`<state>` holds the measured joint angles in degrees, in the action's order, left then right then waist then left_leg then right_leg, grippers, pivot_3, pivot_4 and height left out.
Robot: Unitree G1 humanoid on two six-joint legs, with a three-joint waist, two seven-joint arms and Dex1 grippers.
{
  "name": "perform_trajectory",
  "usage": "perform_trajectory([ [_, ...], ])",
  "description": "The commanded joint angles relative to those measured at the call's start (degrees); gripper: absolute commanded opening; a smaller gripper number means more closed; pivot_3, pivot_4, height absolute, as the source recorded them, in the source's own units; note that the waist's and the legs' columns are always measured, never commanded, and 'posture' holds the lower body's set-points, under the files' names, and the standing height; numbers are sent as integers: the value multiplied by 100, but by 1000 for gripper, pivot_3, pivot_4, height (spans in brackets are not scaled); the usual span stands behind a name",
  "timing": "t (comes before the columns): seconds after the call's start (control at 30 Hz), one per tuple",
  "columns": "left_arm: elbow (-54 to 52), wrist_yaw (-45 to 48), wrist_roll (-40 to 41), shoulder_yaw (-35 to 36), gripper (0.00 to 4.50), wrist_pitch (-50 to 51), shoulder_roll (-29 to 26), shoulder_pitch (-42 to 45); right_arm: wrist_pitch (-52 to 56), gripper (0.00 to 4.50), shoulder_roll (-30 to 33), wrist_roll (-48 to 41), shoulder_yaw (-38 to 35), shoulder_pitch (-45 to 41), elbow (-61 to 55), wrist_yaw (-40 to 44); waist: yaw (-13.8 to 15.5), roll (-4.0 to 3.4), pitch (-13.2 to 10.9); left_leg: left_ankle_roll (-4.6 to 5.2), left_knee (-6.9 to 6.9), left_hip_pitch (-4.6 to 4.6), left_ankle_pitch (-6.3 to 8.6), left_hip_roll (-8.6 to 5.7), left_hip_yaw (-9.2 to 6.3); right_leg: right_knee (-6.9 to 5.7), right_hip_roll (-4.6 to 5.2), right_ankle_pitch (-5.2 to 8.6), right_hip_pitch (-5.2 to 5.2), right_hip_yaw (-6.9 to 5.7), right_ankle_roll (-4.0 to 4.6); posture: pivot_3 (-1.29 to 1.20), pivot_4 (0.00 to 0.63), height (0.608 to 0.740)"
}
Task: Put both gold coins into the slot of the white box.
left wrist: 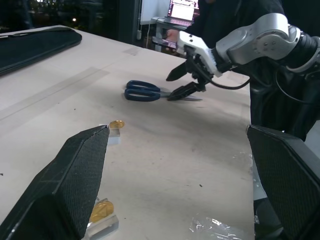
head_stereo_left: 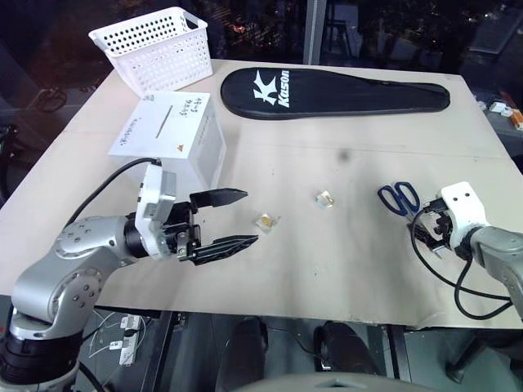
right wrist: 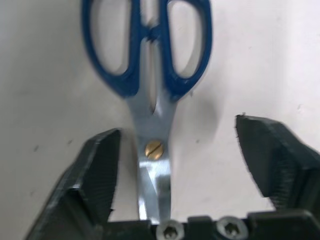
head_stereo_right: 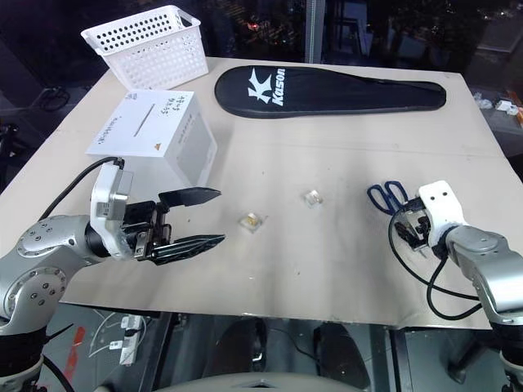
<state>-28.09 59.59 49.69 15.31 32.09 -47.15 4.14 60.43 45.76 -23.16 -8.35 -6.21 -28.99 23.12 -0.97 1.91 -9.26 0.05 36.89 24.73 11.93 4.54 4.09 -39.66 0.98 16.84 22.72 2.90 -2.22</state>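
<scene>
Right wrist view: right claw (right wrist: 177,175) apart, straddling scissors (right wrist: 150,90); left claw (head_stereo_left: 233,219) apart, empty.

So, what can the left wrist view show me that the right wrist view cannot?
Left wrist view alone: two gold coins on clear cases, the racket cover, and the open right gripper from the side. Right wrist view alone: the brass pivot screw, with the blades between open fingers. Both: the blue scissors and the table.

Both head eyes look down and forward over the table (head_stereo_left: 343,269), sharing the whole tabletop, the left wrist view looks low across it, and the right wrist view looks closely down on the blue-handled scissors (right wrist: 150,75).
</scene>
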Motion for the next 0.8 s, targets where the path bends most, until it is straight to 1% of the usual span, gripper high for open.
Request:
perform_trajectory([
  [0.03, -149, -152, -121, 123, 4500, -102, 3, -72, -46, 4265, -179, -924, -459, -273, -999, 589, -30, -1, -1, 0, -2, -1, 0, 1, -1, -2, -2, 0, 1, 1, 0, 0, 150, 740],
  [0.1, -116, -213, -266, 73, 4500, -92, -48, -121, 77, 4265, -420, -1096, -220, -543, -1084, 526, -47, -1, -1, 0, -3, -4, 0, 6, -4, -2, -7, 0, -1, -2, 0, 0, 150, 740],
  [0.13, -105, -234, -340, 45, 4500, -91, -73, -142, 75, 3710, -579, -1069, 11, -698, -1071, 429, -51, 0, 0, 0, -3, -4, 0, 6, -5, -2, -7, 0, -1, -5, 0, 0, 150, 740],
  [0.17, -113, -298, -427, 35, 4500, -77, -97, -165, 51, 3377, -684, -1004, 223, -807, -1059, 359, -55, 0, 0, 0, -2, -4, 0, 4, -6, -2, -5, 0, -2, -6, 0, 0, 150, 740],
  [0.23, -137, -363, -451, 28, 4500, -19, -97, -170, 6, 2427, -824, -799, 717, -1011, -984, 254, -59, 0, 0, 0, -1, -2, 0, 1, -2, -1, -1, 0, -1, -3, 0, 0, 150, 740],
  [0.4, -211, -480, -449, 24, 4500, -11, -30, -175, 48, 2427, -1235, -400, 1419, -1543, -306, -53, -42, 0, -1, 0, 2, 1, 0, -1, -2, 1, 3, -1, 0, -4, 0, 0, 150, 740],
  [0.47, -266, -521, -428, 42, 4500, -8, -19, -228, 58, 1914, -1311, -289, 1581, -1727, -108, -89, -39, 0, -1, 0, 1, 1, 0, -1, -1, 0, 2, 0, 1, -4, 1, 0, 150, 740],
  [0.5, -279, -528, -426, 50, 4500, -14, -20, -249, 39, 1539, -1309, -216, 1664, -1798, -51, -90, -39, 0, -1, 0, 1, 1, 0, -1, -2, 0, 2, 0, 1, -5, 1, 0, 150, 740],
  [0.53, -291, -538, -423, 61, 4500, -17, -17, -270, 32, 1445, -1337, -164, 1736, -1880, 32, -91, -35, -1, -1, 0, 0, 1, 0, -1, -2, 0, 2, 0, 1, -5, 1, 0, 150, 740],
  [0.8, -399, -562, -311, 133, 4500, 53, -31, -411, -11, 1445, -1513, 41, 1936, -2183, 344, 19, 5, -1, -1, 0, -4, 2, 0, 0, 0, 0, 2, 0, 4, -5, 1, 0, 150, 740],
])
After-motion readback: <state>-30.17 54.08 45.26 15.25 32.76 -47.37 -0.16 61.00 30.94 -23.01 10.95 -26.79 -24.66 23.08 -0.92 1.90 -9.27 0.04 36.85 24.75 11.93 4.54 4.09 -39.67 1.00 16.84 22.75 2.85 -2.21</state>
